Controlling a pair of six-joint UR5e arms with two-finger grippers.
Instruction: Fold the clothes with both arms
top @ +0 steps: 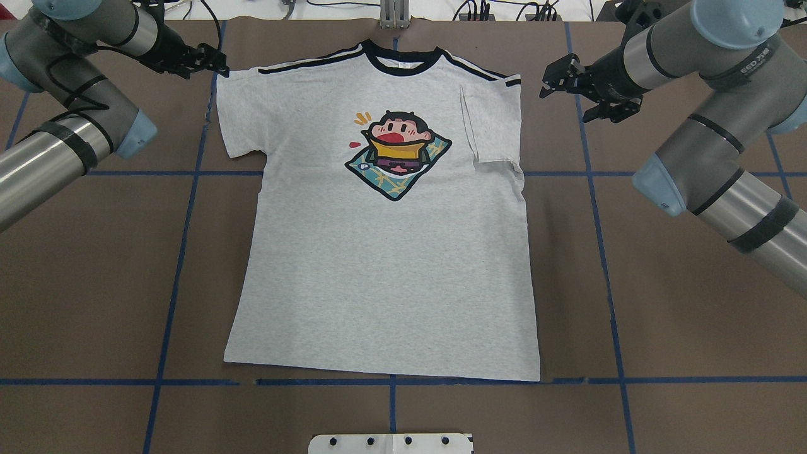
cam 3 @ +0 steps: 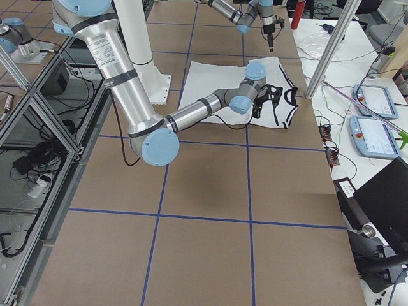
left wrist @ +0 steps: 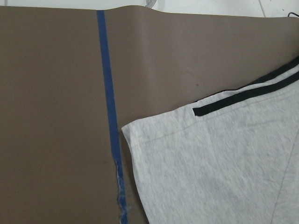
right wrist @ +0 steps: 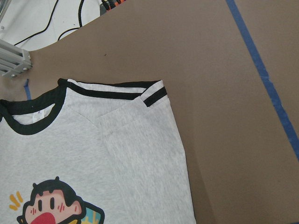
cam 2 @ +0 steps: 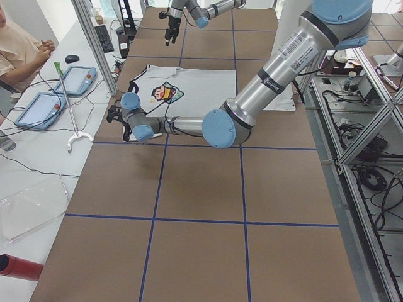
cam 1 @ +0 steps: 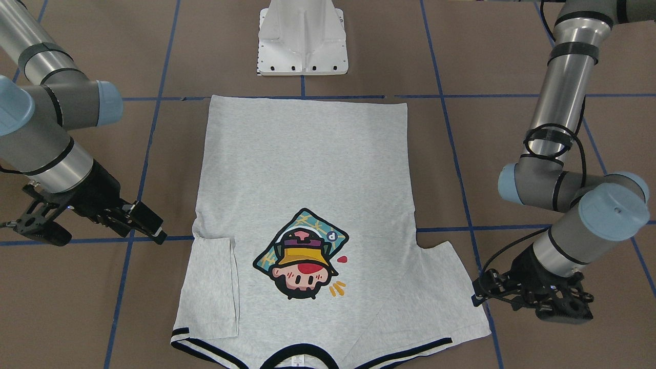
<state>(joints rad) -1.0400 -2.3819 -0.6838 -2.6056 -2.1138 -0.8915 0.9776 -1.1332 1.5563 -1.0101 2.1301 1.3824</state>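
Table [top: 693, 302] first: it's brown with a blue tape grid [top: 189, 252], and there's plenty of bare surface on both sides of the shirt and between the hem and the white pedestal base [cam 1: 302, 46].

The T-shirt [top: 384, 252] lies flat and face up in the middle. Its collar [top: 403, 63] is on the far side from the robot. The hem runs along the tape line nearest the base, about touching it at the corner on my right.

Left arm [top: 63, 145] and right arm [top: 725, 183] come in from their own sides, both bent down toward the shoulder end of the shirt.

Right gripper [top: 567, 94] hangs just off the shirt's right shoulder edge with its fingers clearly spread, holding nothing. Left gripper [cam 1: 530, 305] sits just beside the outer corner of the left sleeve [top: 236, 113]. From the front camera its fingers look spread too, also holding nothing, though overhead it's just a dark lump.

The right sleeve [top: 495, 120] is folded in on top of the body, so that side's edge runs fairly straight. The left sleeve is spread flat.

Hard bits:
- The front camera crops the collar at the bottom.
- The folded sleeve hides the cloth under it.
- Both wrist cams show a striped sleeve corner and table, the right one also the collar and part of the print, with the fingertips out of frame.
- The cartoon print [top: 397, 151] is fully visible.
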